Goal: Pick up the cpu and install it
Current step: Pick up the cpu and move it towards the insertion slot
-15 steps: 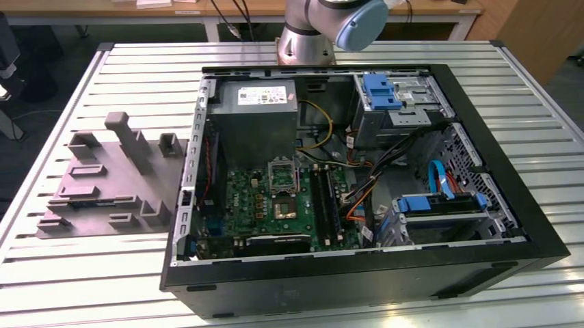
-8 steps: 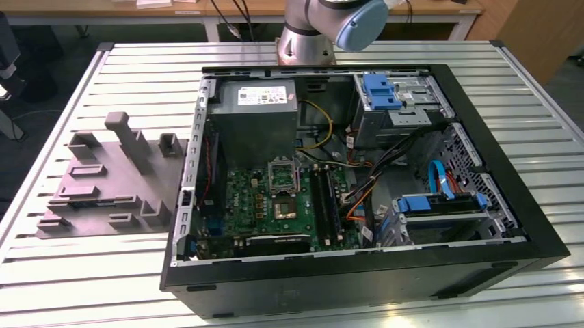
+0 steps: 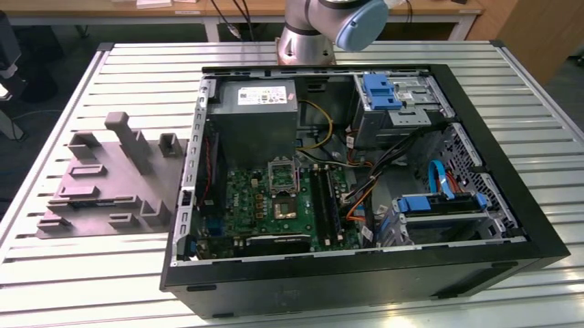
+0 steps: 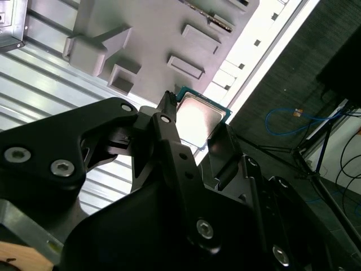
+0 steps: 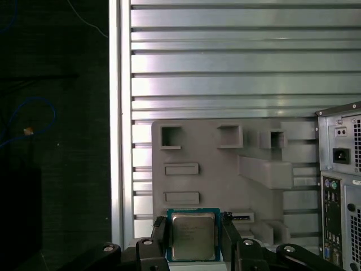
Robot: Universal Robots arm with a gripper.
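The cpu (image 5: 193, 235) (image 4: 198, 119), a thin square chip with a pale silver top and a green rim, sits between the two black fingers of my gripper (image 5: 193, 227) (image 4: 196, 122), which is shut on it. In both wrist views the chip hangs above the grey moulded tray (image 5: 225, 180) (image 4: 146, 28), near the tray's edge. In the exterior view the tray (image 3: 100, 184) lies to the left of the open computer case (image 3: 365, 273). Inside the case the green motherboard (image 3: 264, 212) carries a metal-framed socket bracket (image 3: 283, 175).
The ribbed metal table (image 3: 82, 273) carries the case and the tray; its edge (image 5: 115, 113) runs close beside the tray, with dark floor beyond. The arm's base (image 3: 306, 41) stands behind the case. A grey power supply (image 3: 256, 116), cables and blue drive brackets (image 3: 438, 201) crowd the case.
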